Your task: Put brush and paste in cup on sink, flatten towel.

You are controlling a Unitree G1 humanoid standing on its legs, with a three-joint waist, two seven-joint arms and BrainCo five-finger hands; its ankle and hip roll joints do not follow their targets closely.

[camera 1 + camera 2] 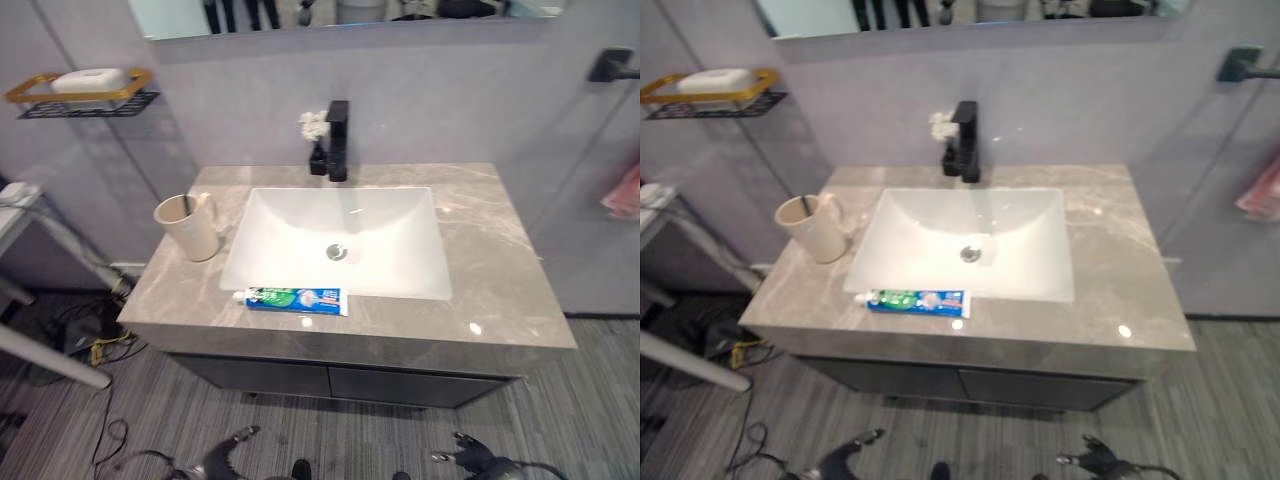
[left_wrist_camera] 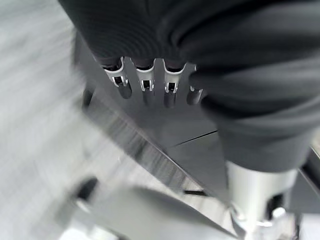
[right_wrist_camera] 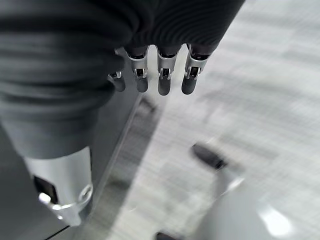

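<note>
A blue and green toothpaste tube [image 1: 296, 299] lies on the grey counter [image 1: 480, 290], along the front rim of the white sink basin [image 1: 345, 235]. A cream cup [image 1: 188, 226] stands upright on the counter left of the basin, with a thin dark stick leaning inside it. A pink cloth [image 1: 625, 192] hangs at the far right by the wall. My left hand [image 1: 232, 450] and right hand [image 1: 465, 452] hang low in front of the cabinet, near the floor. In the wrist views the left hand [image 2: 145, 85] and the right hand [image 3: 162, 80] have straight fingers and hold nothing.
A black faucet [image 1: 336, 140] stands behind the basin. A wire shelf with a yellow tray and a white soap bar [image 1: 90, 82] is fixed to the wall at the upper left. A black wall hook [image 1: 612, 65] sits at the upper right. A white rack [image 1: 40, 300] stands at the left.
</note>
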